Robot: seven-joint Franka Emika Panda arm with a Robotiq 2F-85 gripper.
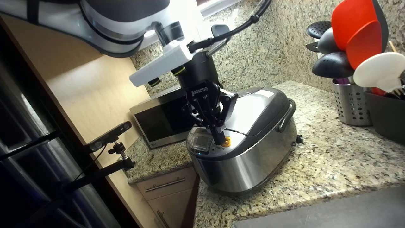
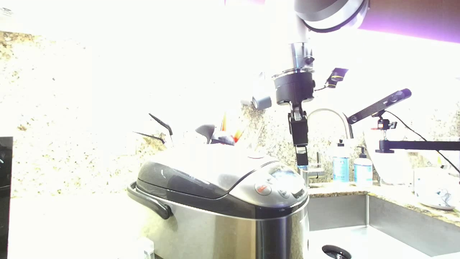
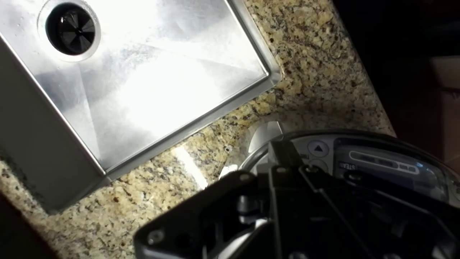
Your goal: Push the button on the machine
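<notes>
The machine, a rounded silver-grey rice cooker (image 1: 243, 171), stands on the counter; it also shows in an exterior view (image 2: 212, 226). Its front panel has a display (image 1: 202, 141) and an orange button (image 1: 226, 141), which appears reddish in an exterior view (image 2: 263, 189). My black gripper (image 1: 219, 137) points down with its fingers together and nothing between them. In that view the tips overlap the panel beside the orange button. In an exterior view the tips (image 2: 302, 160) hang by the panel's far edge; contact cannot be told. In the wrist view the fingers (image 3: 285, 153) hide the orange button; an arrow button (image 3: 318, 148) shows.
A boxy silver oven (image 1: 164, 118) stands behind the cooker. Utensils fill a perforated metal holder (image 1: 352, 104) and a dark bin (image 1: 384, 115). A sink (image 3: 266, 77) lies beside the cooker. A camera on a stand (image 1: 109, 136) is nearby. The cooker has a side handle (image 1: 289, 115).
</notes>
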